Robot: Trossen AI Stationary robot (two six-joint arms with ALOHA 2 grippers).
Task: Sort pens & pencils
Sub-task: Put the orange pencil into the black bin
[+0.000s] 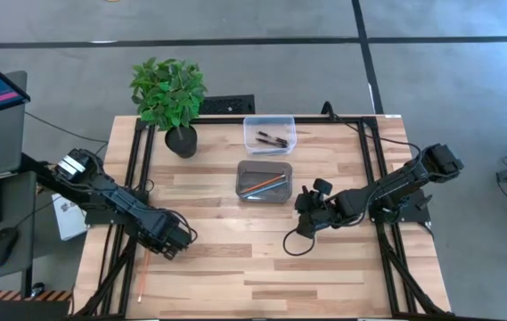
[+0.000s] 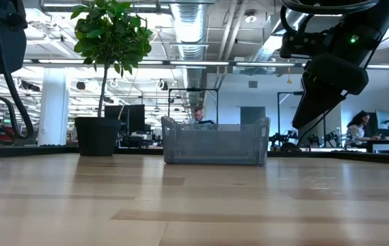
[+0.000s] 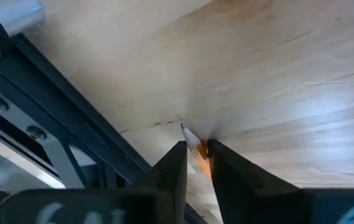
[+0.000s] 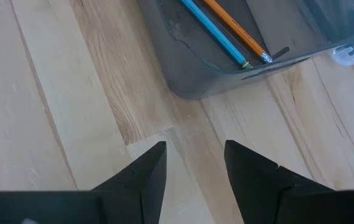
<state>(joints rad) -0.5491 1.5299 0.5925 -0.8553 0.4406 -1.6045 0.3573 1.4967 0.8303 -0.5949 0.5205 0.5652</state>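
Note:
My left gripper (image 1: 172,247) (image 3: 195,144) is near the table's left side, part open around an orange pencil (image 1: 144,273) whose long end runs toward the near edge. My right gripper (image 1: 303,221) (image 4: 195,146) hovers open just right of and nearer than a grey tray (image 1: 265,181) and touches nothing. A light blue pencil (image 4: 217,31) and an orange pencil (image 4: 236,28) lie flat in the grey tray. Black pens (image 1: 272,138) lie in a clear tray (image 1: 269,134) behind it. My left gripper is closing on the orange pencil just behind its sharpened tip (image 3: 189,134), between the two fingers (image 3: 175,162). The tip pokes out past the fingertips, close over the wood. The rest runs back under the gripper; whether it rests on the table I cannot tell.
A potted plant (image 1: 171,100) stands at the far left corner. Black frame rails (image 1: 128,192) run along both table sides, one close beside the left gripper (image 3: 71,106). Bare wood lies across the near half. A desk with a monitor and mouse stands left of the table.

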